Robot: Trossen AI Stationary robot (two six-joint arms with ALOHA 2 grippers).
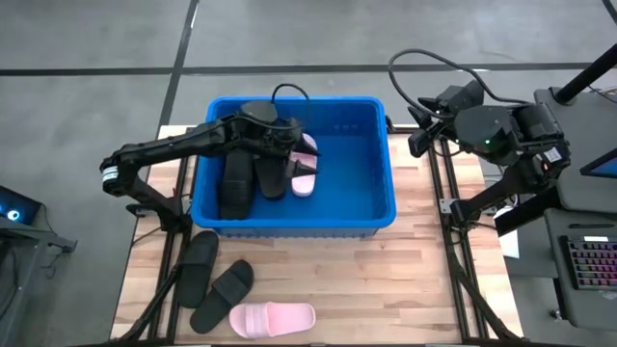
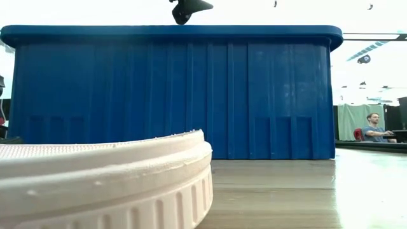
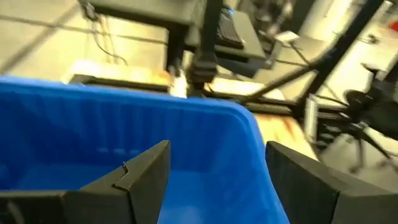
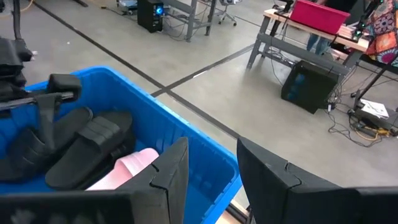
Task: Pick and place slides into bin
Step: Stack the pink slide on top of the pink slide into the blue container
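Note:
The blue bin (image 1: 371,217) stands mid-table. Inside it, at its left, lie two black slides (image 1: 236,183), (image 1: 272,173) and a pale pink slide (image 1: 305,173); they also show in the right wrist view (image 4: 87,146). My left gripper (image 1: 297,145) hovers over these slides inside the bin's outline, open and empty (image 3: 217,155). My right gripper (image 1: 416,135) is open and empty (image 4: 211,149) just outside the bin's far right corner. Two black slides (image 1: 198,260), (image 1: 224,294) and a pink slide (image 1: 273,318) lie flat on the table near the front edge.
The pink slide's sole (image 2: 102,184) fills the low view's foreground, with the bin's near wall (image 2: 172,95) behind it. Bare wood (image 1: 386,280) lies right of the loose slides. Arm frames flank the table, and a person (image 2: 375,127) sits far off in the room.

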